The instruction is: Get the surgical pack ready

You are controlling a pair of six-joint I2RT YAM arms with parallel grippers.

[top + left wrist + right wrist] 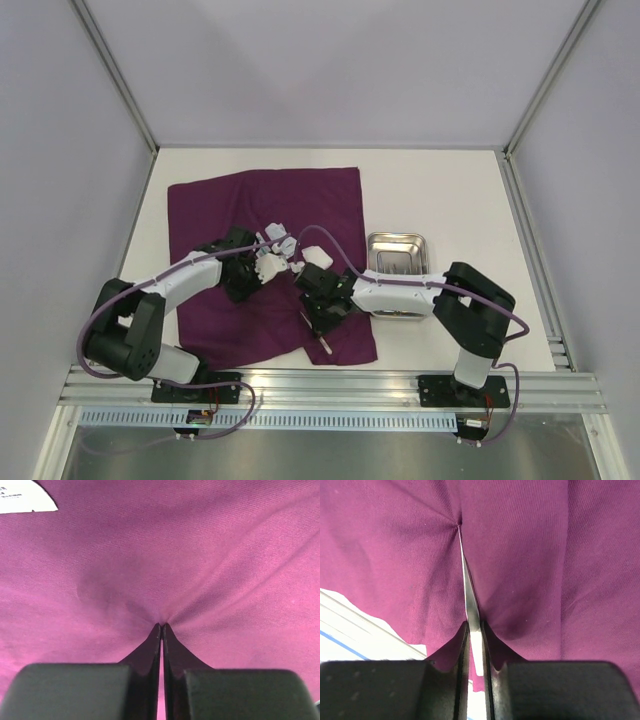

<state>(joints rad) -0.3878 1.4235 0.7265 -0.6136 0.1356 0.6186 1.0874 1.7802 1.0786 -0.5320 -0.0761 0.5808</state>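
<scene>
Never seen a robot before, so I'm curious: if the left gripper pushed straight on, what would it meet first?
The purple cloth: the left gripper is shut, its tips pinching a fold. What lies underneath is hidden.

the cloth (320, 200) lies spread on the table (450, 200), more to the left side, with its back edge near the back of the table. the tray (398, 236) sits on the bare table just right of the cloth, partly under the right arm. a small pile of gauze and packets (280, 240) lies on the cloth near its middle. the left gripper (161, 626) pinches a fold of cloth left of the pile. the right gripper (470, 625) holds a thin metal tool in front of the pile, nearer the front edge.
</scene>
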